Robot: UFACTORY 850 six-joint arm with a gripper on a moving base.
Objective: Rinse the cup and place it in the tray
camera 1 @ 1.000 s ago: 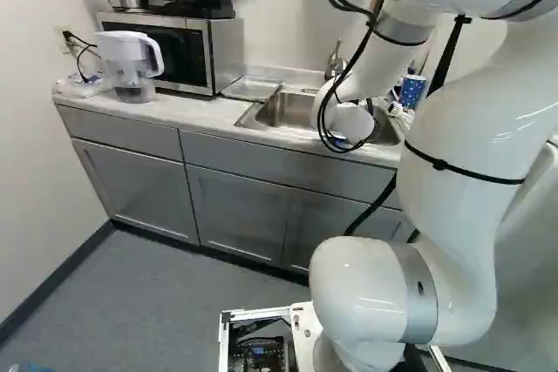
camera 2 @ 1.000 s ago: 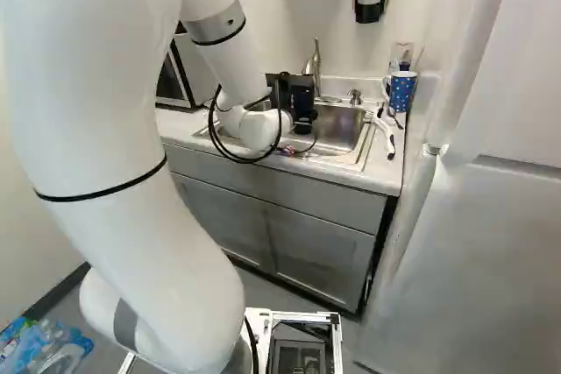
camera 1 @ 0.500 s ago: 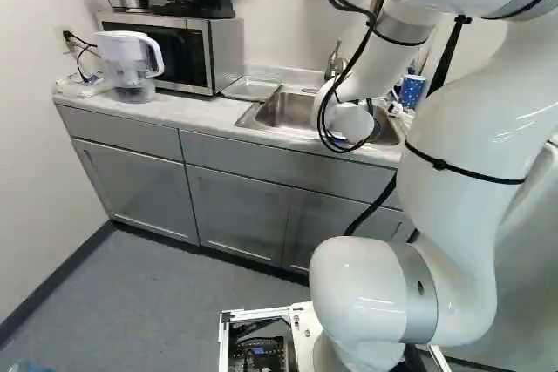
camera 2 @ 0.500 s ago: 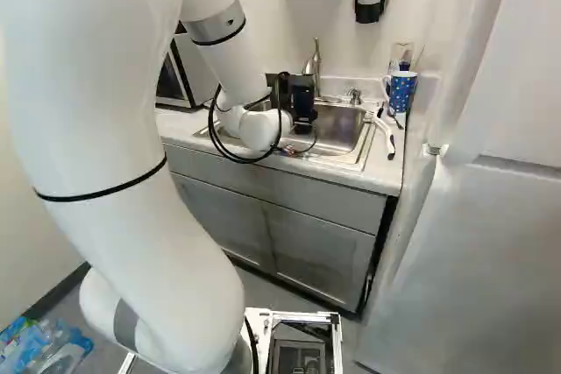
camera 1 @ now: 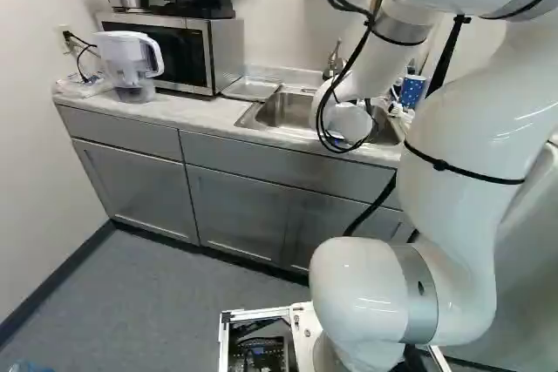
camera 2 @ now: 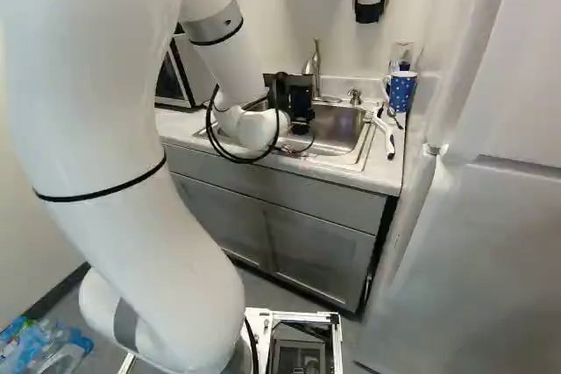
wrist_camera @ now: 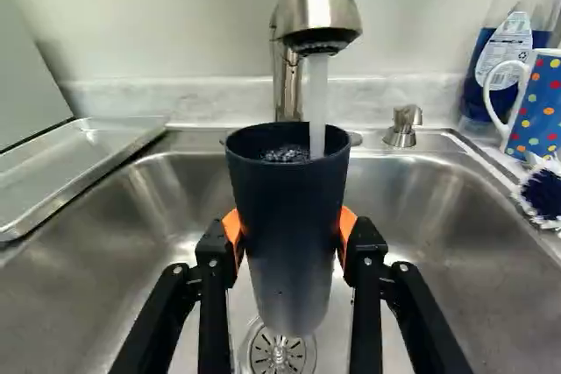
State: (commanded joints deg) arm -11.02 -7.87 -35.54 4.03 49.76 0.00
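Right base view had the white arm (camera 2: 114,155) bent over the sink (wrist_camera: 429,225), seemingly so that whatever spilled would land in the basin below the pincer (wrist_camera: 290,229). Left of the pincer and beside the basin lay the tray (wrist_camera: 66,168), low and flat on the counter, near the microwave (camera 1: 228,54); it probably sat there to receive the cup once rinsed, out of the water's path. Just beyond the pincer and above it curved the faucet (wrist_camera: 320,6), its spout over the pincer's catch so that the water (wrist_camera: 317,94) dropped straight in. As for the pincer, it was clenched on the dark cup (wrist_camera: 285,247), one orange pad (wrist_camera: 348,223) against each side, a hold likely chosen to leave the mouth free for the stream. That mouth faced up toward the spout, with water churning inside, and the base pointed down toward the drain (wrist_camera: 280,355). The cup's long axis ran close to upright, roughly in line with the stream and crosswise to the squeeze of the pincer. Rinsing looked to be the step in hand; to finish it, I judged, the cup would need tipping over the basin to empty it before a level, upright trip leftward to the tray
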